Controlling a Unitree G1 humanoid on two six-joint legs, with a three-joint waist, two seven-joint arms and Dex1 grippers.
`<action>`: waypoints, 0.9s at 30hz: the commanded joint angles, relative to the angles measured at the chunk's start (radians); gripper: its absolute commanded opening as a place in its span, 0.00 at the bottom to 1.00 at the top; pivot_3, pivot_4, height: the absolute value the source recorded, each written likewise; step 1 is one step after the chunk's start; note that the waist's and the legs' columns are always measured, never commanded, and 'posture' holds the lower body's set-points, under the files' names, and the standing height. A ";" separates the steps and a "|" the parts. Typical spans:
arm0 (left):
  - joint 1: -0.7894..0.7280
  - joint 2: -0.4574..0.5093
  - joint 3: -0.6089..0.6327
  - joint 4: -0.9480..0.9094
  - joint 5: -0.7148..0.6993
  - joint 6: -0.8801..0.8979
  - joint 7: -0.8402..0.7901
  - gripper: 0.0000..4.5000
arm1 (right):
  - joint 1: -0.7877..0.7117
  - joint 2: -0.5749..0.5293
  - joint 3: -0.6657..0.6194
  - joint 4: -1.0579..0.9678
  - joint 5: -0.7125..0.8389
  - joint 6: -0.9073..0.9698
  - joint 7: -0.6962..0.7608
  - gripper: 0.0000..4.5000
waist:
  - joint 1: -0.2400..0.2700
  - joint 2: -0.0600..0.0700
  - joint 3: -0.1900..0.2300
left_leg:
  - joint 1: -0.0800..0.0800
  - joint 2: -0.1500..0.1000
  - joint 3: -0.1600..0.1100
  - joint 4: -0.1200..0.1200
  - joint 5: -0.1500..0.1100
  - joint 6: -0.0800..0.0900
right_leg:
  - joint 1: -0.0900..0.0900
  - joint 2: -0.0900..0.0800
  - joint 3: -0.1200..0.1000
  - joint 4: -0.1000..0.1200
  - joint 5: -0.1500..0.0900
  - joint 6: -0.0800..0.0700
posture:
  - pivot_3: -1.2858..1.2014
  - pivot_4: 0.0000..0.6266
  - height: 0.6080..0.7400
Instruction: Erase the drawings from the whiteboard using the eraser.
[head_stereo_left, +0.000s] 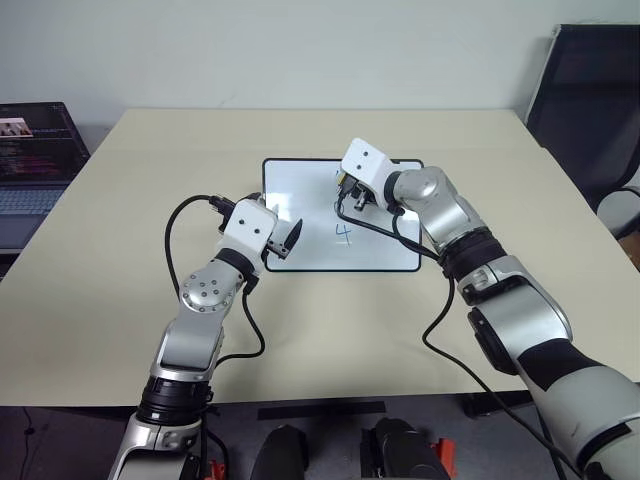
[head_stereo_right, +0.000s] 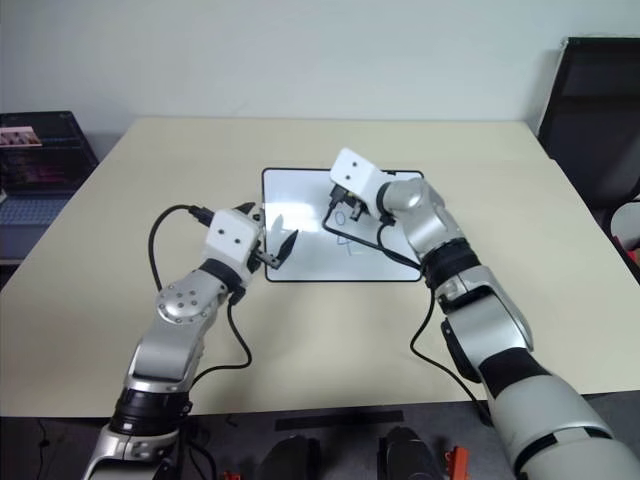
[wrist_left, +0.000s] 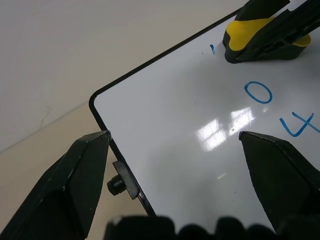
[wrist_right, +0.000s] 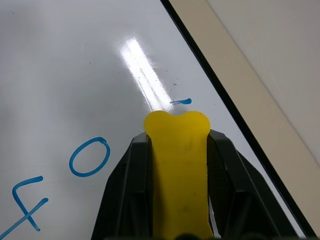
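Right gripper (wrist_right: 177, 150) clamped on yellow eraser (wrist_right: 179, 165), pressed to whiteboard (head_stereo_left: 300, 215) near its far edge, beside a leftover blue stroke. Remaining drawings (wrist_right: 89, 156), a "0" and a "4", nearer. Left gripper (wrist_left: 175, 145) spread wide over board's left edge.

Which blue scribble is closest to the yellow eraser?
The short blue dash, all that shows of the top digit, sits right beside the eraser. The "0" and the "4" lie farther off.
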 joint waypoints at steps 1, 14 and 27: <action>-0.011 -0.001 0.001 -0.020 0.008 -0.025 0.004 1.00 | -0.017 0.009 0.009 0.060 -0.019 0.017 -0.016 0.25 | -0.005 0.000 0.000 | 0.000 0.000 0.000 0.000 0.000 0.000 | 0.000 0.000 0.000 0.000 0.000 0.000 | 0.52 0.24 1.00; 0.022 -0.003 0.006 -0.055 0.014 -0.012 0.016 1.00 | -0.099 0.072 0.006 0.173 -0.019 -0.056 -0.035 0.25 | -0.015 0.000 0.000 | 0.001 0.001 0.002 0.000 0.000 0.000 | 0.000 0.001 0.001 0.000 0.000 0.000 | 0.52 0.24 1.00; 0.019 -0.002 0.000 -0.051 0.014 -0.016 0.011 1.00 | -0.087 0.058 -0.033 0.034 0.012 0.007 -0.008 0.25 | -0.014 -0.001 0.004 | -0.001 0.001 0.002 -0.002 0.000 0.000 | -0.003 0.001 0.002 -0.001 0.000 0.000 | 0.52 0.24 1.00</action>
